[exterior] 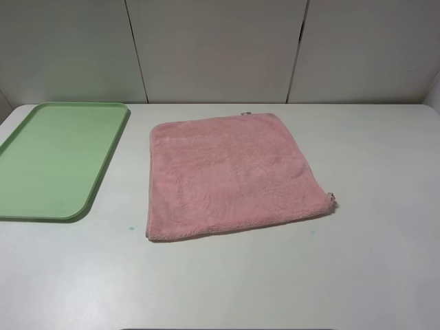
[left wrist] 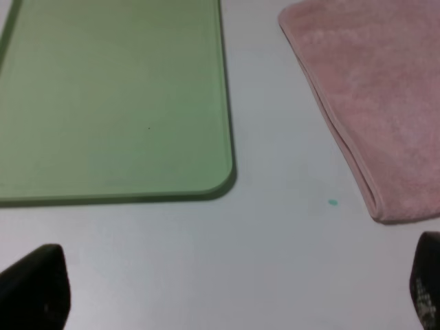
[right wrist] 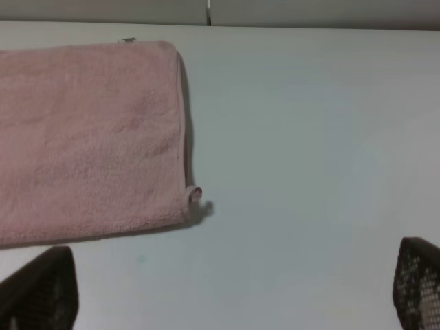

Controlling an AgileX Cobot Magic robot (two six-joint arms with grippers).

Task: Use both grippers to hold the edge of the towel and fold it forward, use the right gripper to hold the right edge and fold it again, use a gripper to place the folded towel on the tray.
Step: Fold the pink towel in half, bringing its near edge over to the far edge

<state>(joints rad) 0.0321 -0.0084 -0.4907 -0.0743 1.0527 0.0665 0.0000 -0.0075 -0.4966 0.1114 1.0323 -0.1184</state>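
Observation:
The pink towel (exterior: 232, 175) lies flat and unfolded in the middle of the white table, with a small tag at its near right corner (exterior: 331, 199). The light green tray (exterior: 55, 158) sits to its left. Neither arm shows in the high view. In the left wrist view the left gripper (left wrist: 234, 285) is open and empty above bare table, near the tray's corner (left wrist: 213, 179) and the towel's near left corner (left wrist: 385, 199). In the right wrist view the right gripper (right wrist: 234, 289) is open and empty, near the towel's near right corner (right wrist: 185, 199).
The white table (exterior: 385, 261) stretches wide in front and to the right of the towel. A white panelled wall (exterior: 220, 48) runs along the back edge. A small teal speck (exterior: 131, 227) marks the table near the towel's left corner.

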